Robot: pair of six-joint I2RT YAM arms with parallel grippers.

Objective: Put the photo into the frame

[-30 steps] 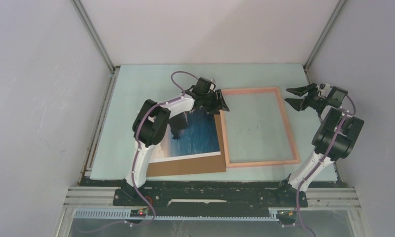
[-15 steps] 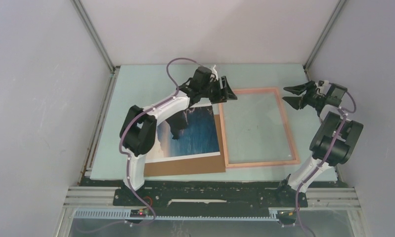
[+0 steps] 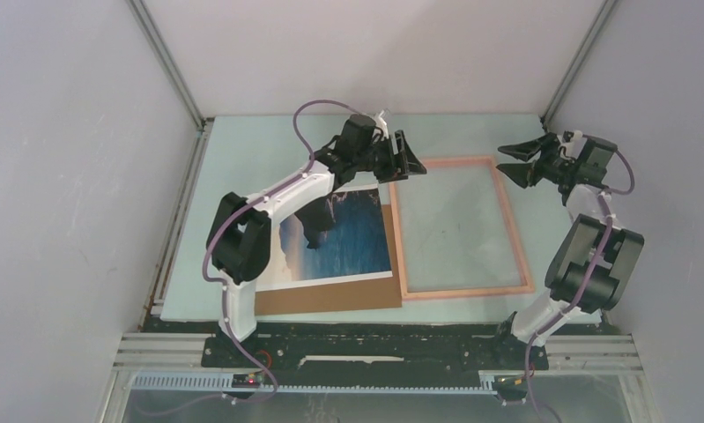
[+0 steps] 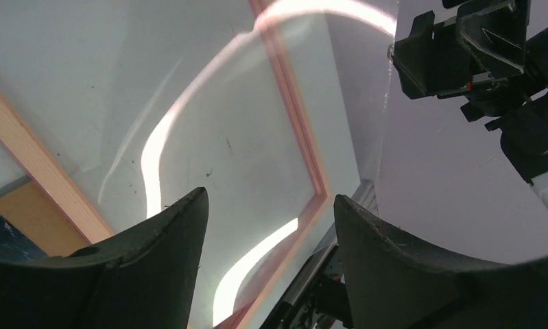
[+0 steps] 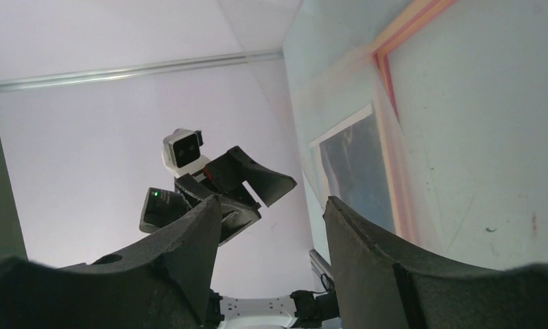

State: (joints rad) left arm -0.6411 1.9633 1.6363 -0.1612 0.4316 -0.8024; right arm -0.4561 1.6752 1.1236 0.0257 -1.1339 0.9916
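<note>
Both arms are up off the table (image 3: 242, 159) and they're holding a clear, bowed sheet between them. My left gripper (image 3: 409, 159) hangs spread wide over the frame's (image 3: 467, 290) 11 o'clock corner, and its wrist view shows the clear sheet and rail between the jaws. My right gripper (image 3: 507, 163) is spread too, off the 2 o'clock corner and pointing at 9 o'clock across the top rail.

The photo (image 3: 348, 233) lies picture side up at 9 o'clock of the frame. Its right edge is just against the left rail and it rests on a cardboard (image 3: 330, 298) sheet that pokes out at 6 o'clock. So it's not in yet.

My worry is that flat print: there's no lip to pinch, so a low finger could scoop the cardboard along with it or crease a corner. Dragging it toward 3 o'clock could catch the rail and shove the frame. With both grippers facing each other over the top rail, a careless reach risks a clash
</note>
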